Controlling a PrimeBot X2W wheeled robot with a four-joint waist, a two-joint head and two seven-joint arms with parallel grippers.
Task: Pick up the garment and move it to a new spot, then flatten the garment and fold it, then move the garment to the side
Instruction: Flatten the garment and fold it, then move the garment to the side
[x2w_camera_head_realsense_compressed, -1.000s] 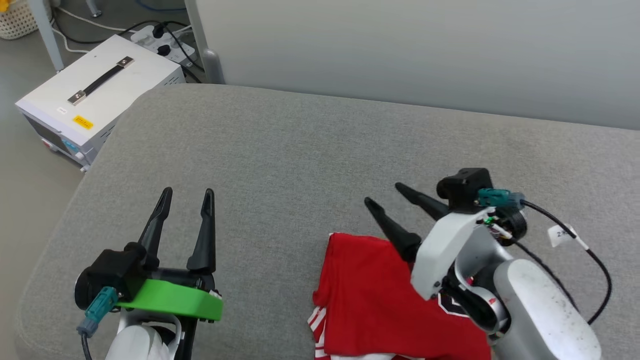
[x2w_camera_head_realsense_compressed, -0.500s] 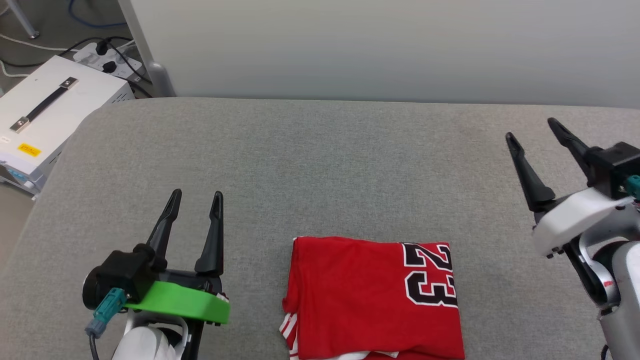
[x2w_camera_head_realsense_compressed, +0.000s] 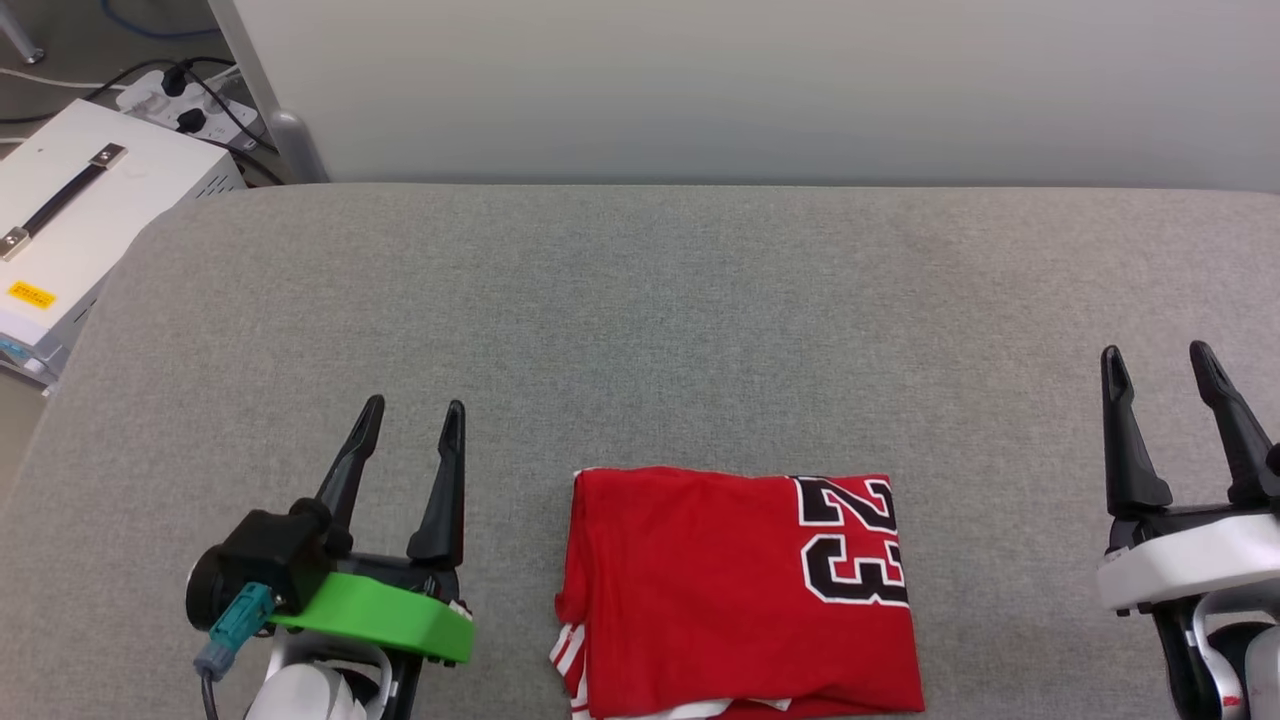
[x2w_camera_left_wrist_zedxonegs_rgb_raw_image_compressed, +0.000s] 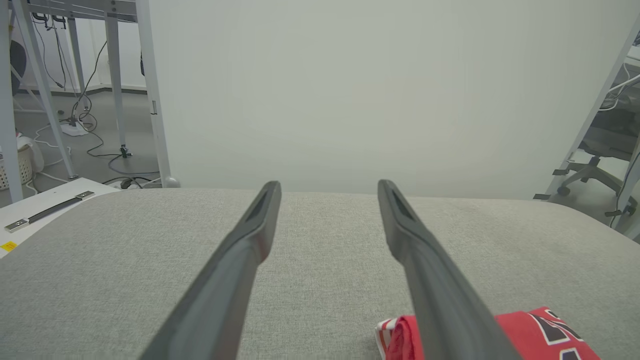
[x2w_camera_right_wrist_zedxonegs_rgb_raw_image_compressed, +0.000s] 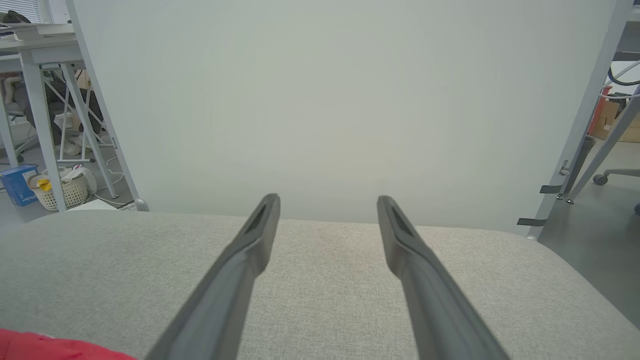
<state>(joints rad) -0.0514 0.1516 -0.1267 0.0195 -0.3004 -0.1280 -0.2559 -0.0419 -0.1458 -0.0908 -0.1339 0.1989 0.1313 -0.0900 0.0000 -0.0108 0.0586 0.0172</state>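
Where garment (x2w_camera_head_realsense_compressed: 700, 590) lies (folded), cushion (x2w_camera_head_realsense_compressed: 650, 320) spreads beyond.

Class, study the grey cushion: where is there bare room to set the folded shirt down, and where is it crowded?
Bare: the wide cushion band between the garment and the wall, and the strip between garment and right gripper. Crowded: the near edge, left gripper close beside the garment.

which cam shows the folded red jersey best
The head view: the folded red jersey lies nearly whole on the grey cushion, its "23" readable. The left wrist view catches one corner at its lower right; the right wrist view catches a red sliver at its bottom left.
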